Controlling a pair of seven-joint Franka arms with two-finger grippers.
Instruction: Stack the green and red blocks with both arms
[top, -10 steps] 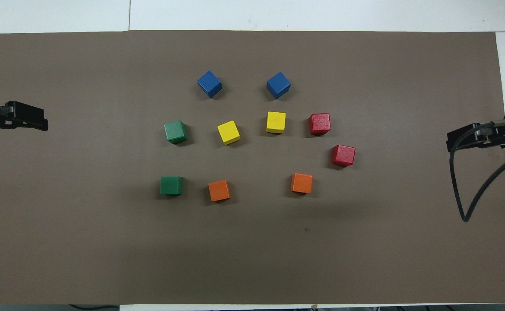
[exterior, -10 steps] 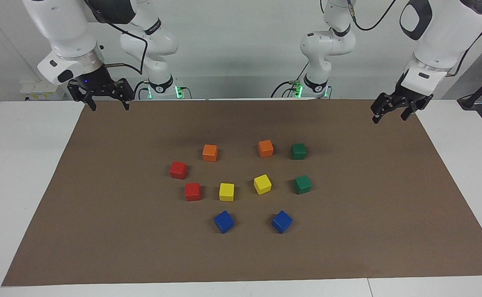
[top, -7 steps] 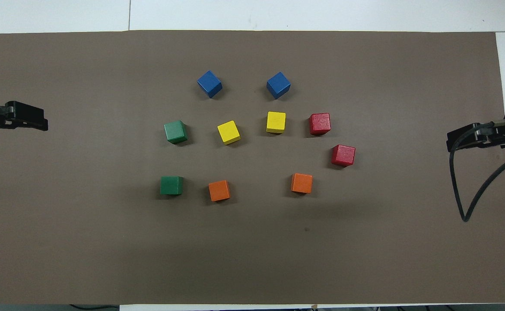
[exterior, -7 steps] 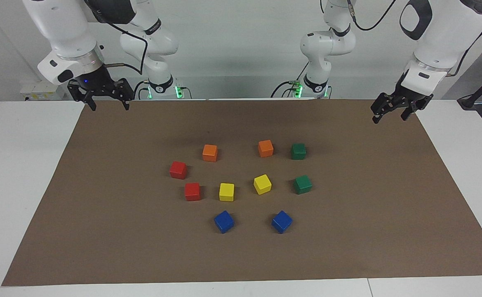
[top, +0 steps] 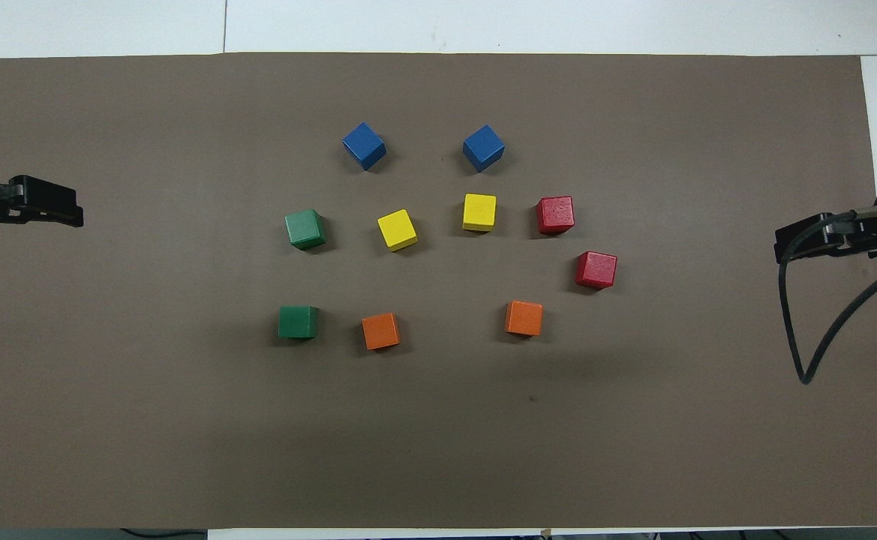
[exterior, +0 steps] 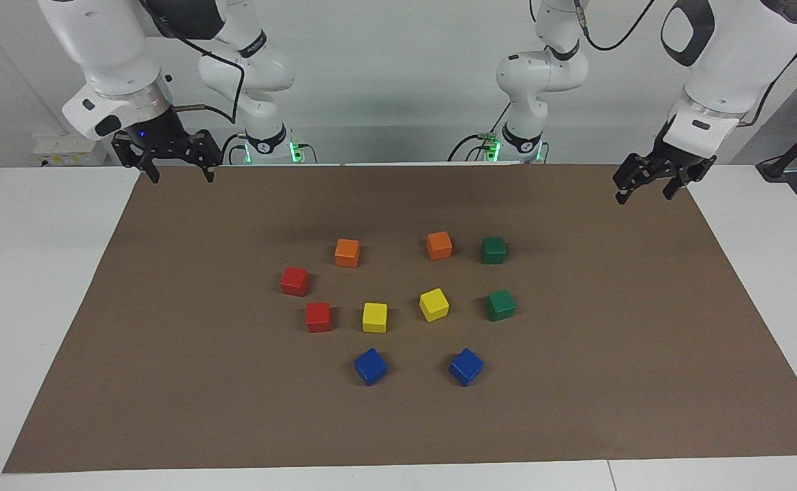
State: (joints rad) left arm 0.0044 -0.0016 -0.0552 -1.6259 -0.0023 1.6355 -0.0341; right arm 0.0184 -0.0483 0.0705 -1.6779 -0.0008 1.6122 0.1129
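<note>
**Both arms parked, all ten cubes loose on the mat**

Nothing has moved since the earlier frames: both arms hold the same pose and every cube sits where it was.

Right arm: waiting, elbow high, forearm angled down, wrist turned so the right claw (exterior: 175, 164) hangs over the middle of the mat's side edge at its own end of the bench (exterior: 37, 286). Fingers spread, tips pointing down, nothing between them. From overhead only its black tip shows, at the mat's edge (top: 809, 244).

Left arm: likewise bent down from the shoulder, left claw (exterior: 645, 185) pointing almost straight down, hanging over the middle of the mat's side edge at the left arm's end. Fingers spread, empty. Overhead it pokes in over the mat's edge (top: 48, 212).

Brown mat (exterior: 575, 395) covers the bench middle. Task cubes, all resting singly on the mat, none stacked:
- near green cube (exterior: 493, 250), just beside an orange cube (exterior: 439, 245)
- far green cube (exterior: 500, 305), farther from the robots, toward the left arm's end
- near red cube (exterior: 294, 281) and far red cube (exterior: 318, 317), close together, toward the right arm's end

Between the pairs: second orange cube (exterior: 347, 253), two yellow cubes (exterior: 374, 318) (exterior: 433, 304). Two blue cubes (exterior: 370, 366) (exterior: 465, 366) lie farthest from the robots
</note>
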